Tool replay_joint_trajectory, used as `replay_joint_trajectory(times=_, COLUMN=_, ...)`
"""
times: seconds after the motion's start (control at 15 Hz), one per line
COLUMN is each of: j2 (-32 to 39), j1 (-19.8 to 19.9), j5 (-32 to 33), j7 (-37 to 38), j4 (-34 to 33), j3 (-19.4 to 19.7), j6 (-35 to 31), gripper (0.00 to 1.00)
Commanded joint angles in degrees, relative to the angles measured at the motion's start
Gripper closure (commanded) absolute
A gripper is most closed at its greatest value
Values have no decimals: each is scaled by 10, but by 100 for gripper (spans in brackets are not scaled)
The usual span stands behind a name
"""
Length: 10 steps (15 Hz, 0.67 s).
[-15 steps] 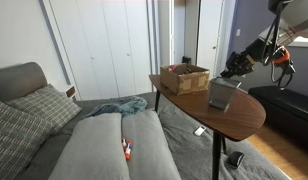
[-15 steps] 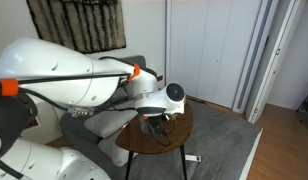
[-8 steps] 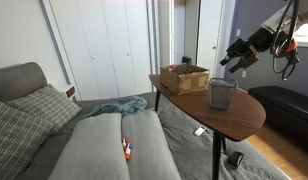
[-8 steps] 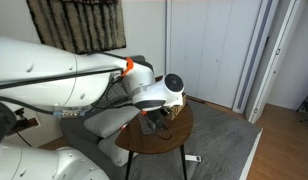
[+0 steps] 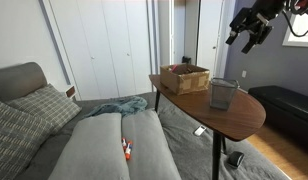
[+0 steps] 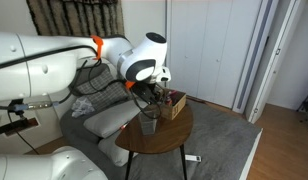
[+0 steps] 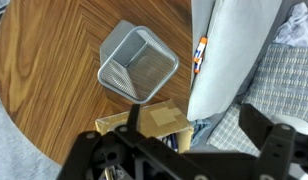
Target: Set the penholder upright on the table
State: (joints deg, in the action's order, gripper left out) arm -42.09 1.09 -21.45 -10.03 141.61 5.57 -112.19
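- The penholder (image 5: 224, 93) stands upright on its base, open mouth up, just beside the brown box (image 5: 184, 77) on the table (image 5: 244, 120); the wrist view looks straight down into the empty mesh cup (image 7: 137, 62).
- Nothing touches it, though it stands close to the box in both exterior views.
- The gripper (image 5: 242, 40) hangs high above and to one side of the box, well apart from the cup, with fingers spread and nothing between them.
- Judged from this, the setting-upright is done; at most, moving the arm away is left.
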Motion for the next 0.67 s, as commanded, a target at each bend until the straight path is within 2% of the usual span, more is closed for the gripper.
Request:
replay_joint_trajectory(times=0.0, j2=8, j1=8, j5=77, j7=79, j4=-74, j3=-46, j6=97, gripper=0)
replay_joint_trajectory(times=0.27, j2=29, j1=8, j5=151, j7=123, j4=-131, j3=-82, j6=172, gripper=0)
replay_joint_trajectory(times=0.33, j2=5, j1=-5, j5=119, j7=104, j4=-95, j3=-60, j6=139, gripper=0)
replay_joint_trajectory(times=0.6, j2=19, j1=-6, j5=141, j7=116, j4=-114, j3=-72, j6=155, gripper=0)
